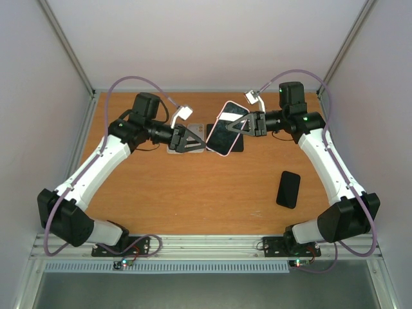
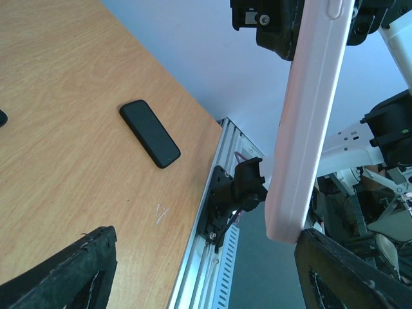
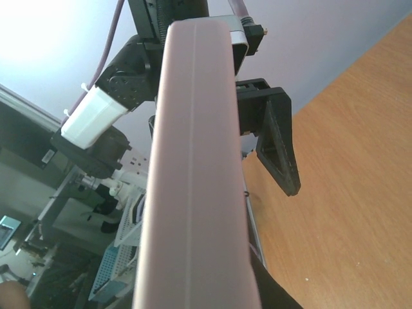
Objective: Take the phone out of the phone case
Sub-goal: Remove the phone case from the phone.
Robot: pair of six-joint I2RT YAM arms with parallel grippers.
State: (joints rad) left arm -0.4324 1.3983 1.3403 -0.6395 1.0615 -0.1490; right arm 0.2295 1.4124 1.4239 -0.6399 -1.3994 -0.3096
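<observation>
Black right tool [image 1: 243, 124]: mine, clamped on the far end of the phone case [image 1: 230, 105], with a finger on either side of it.
Left tool [image 1: 193, 140]: jaws wide with nothing between them; the near corner of the case sits just by one finger [image 2: 347, 277], and I cannot tell whether they touch.
Phone [image 1: 222, 135]: seated in the case, with its dark screen turned up towards the top camera.
Where it is: held off the surface [image 1: 193, 193] between my two tools, over the far middle.
Long axis: runs from the far end by my right tool down to the near end by my left tool, slanted a little leftward in the top view. In the left wrist view the case stands nearly upright, thin edge on.
Edges: the pale pink side rim faces both wrist cameras, and the near end hangs free of my right tool.
Beneath: a dark mat [image 1: 237, 145] lies flat on the surface, partly under the case.
Open room: bare wood spreads across the near half, down to the metal rail [image 1: 212, 243].
Other handset: a second black handset [image 1: 288, 189] lies flat near the right side, well apart from the case.
Limits: pale walls [image 1: 206, 45] close the back and both sides.
</observation>
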